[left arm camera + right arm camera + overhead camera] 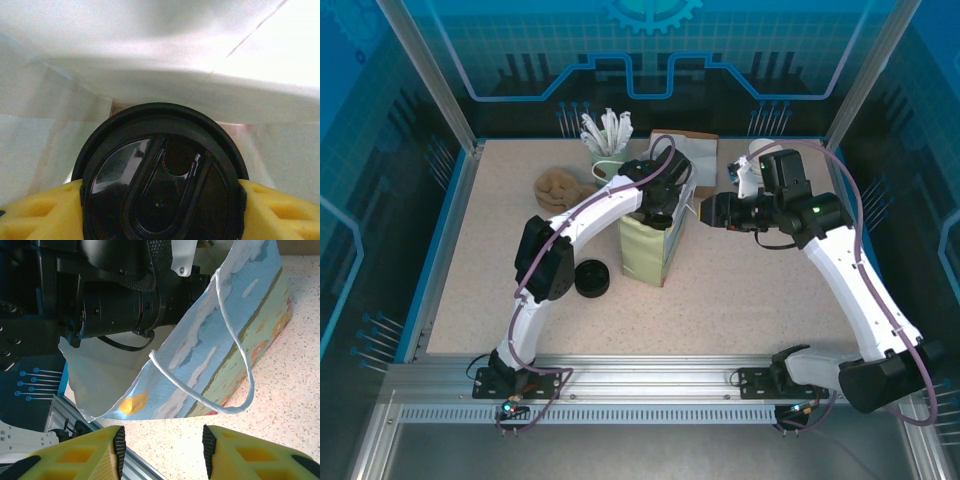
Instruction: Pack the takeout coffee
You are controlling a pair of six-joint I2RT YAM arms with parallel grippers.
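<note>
Closely around takeout coffee (pixel 160 186): paper bag (pixel 150 60).

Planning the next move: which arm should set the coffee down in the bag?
Left, probably. The left claw grips the takeout coffee, inside the paper bag's white walls. The right claw stands open and empty outside the bag.

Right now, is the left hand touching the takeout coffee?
Touching. The left wrist view shows the left hand, fingers pressed against both sides of the takeout coffee.
</note>
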